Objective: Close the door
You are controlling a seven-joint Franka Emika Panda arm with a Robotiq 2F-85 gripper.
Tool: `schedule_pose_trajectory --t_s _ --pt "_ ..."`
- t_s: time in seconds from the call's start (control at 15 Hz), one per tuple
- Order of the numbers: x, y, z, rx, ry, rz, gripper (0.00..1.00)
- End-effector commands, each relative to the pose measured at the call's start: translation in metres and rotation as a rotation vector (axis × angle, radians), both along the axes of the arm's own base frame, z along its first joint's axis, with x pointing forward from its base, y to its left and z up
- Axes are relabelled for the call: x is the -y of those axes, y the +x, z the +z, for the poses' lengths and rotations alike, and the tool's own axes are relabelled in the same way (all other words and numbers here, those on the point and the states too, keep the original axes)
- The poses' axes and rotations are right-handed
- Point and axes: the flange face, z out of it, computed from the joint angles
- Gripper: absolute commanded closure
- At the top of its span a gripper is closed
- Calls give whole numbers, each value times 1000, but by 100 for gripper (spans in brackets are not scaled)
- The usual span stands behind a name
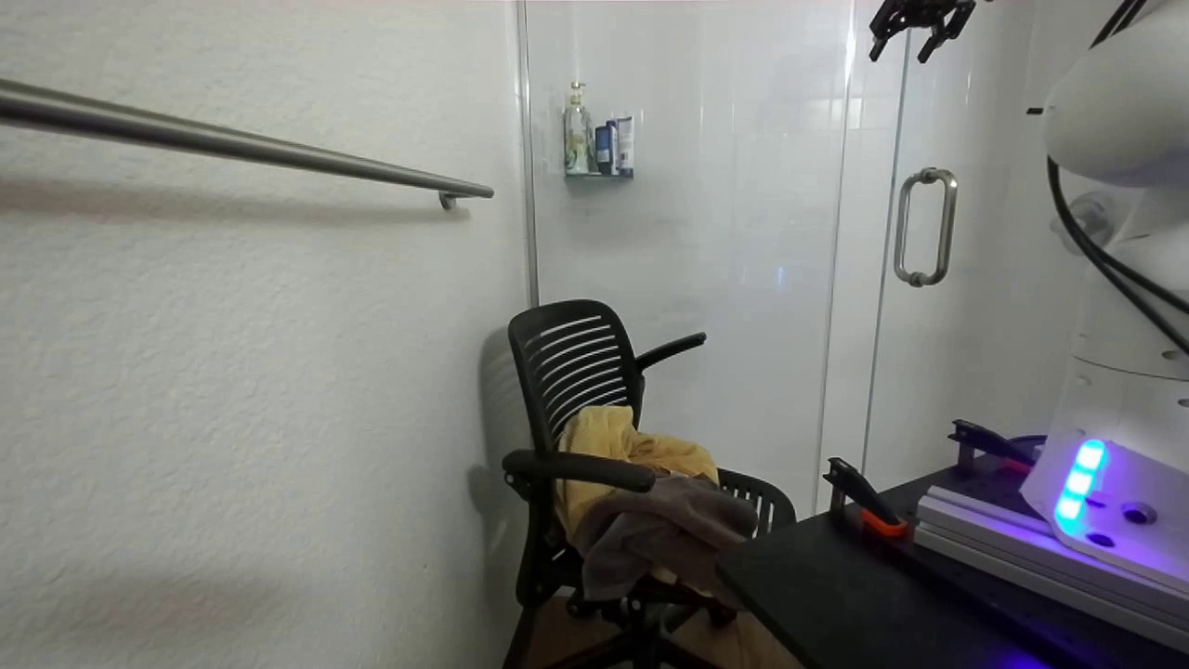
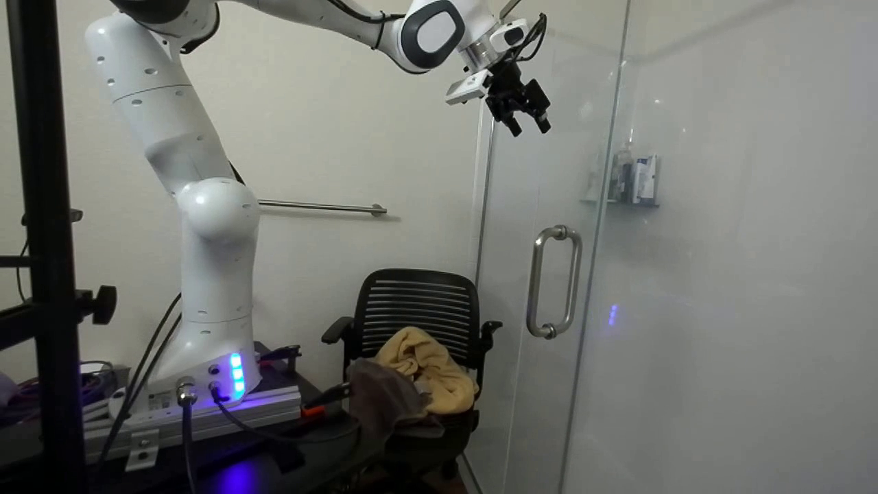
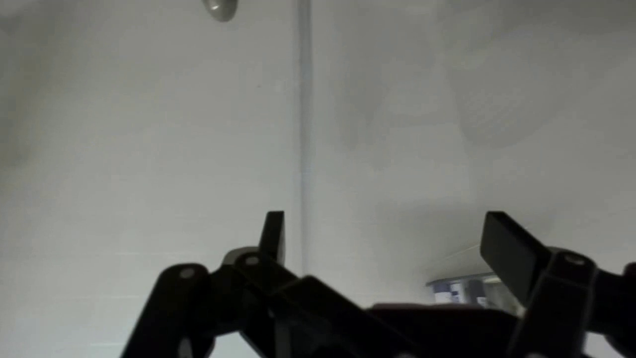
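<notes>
Hanging high, well apart from the handle (image 1: 947, 228): 1 gripper (image 1: 899, 59), blk., top edge cutting off its upper part in an exterior view. Fingers (image 3: 512, 253) are standing spread, wide gap btwn.

Door (image 1: 989, 362), qty 1: tall, pale, glossy, showing in both exterior views beside a similar pane (image 1: 752, 390); silver D-shaped vert. handle is sitting on it. Lower part is hiding behind the blk. table (image 1: 817, 585), far edge getting lost twd. the robot arm (image 1: 1124, 334) in an exterior view. Closed or ajar: can't tell, reflections blurring the glass edges.

Same robot arm: frame edges are cutting it in both exterior views.

Bottles (image 2: 645, 182): looking hazy in an exterior view; gripper is partly covering them in wrist view.

Chair (image 2: 420, 276), blk.: yellow & grey-brn. cloths (image 2: 425, 370) are lying on it, hiding part.

Wrist view, top edge: grey rounded tip (image 3: 221, 7) is showing, mostly cut off, ID unclear.
</notes>
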Motion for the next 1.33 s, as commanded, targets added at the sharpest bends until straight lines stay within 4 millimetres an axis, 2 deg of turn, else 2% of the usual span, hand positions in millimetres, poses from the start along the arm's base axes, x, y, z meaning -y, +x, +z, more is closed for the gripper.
schedule_pose_trajectory --t_s 0.0,0.2,0.4,0.73,0.93,1.07,1.27 --pt "-1 18 4 -62 79 116 0" --pt "4 24 4 -80 -17 41 0" --pt "11 19 -2 13 -144 -63 0" --pt "42 7 -27 169 -282 -244 0" --pt "64 -8 -41 173 -338 -336 0" --pt "27 -17 -64 44 -342 -203 0" --pt "-20 -44 -86 -15 -384 -63 0"
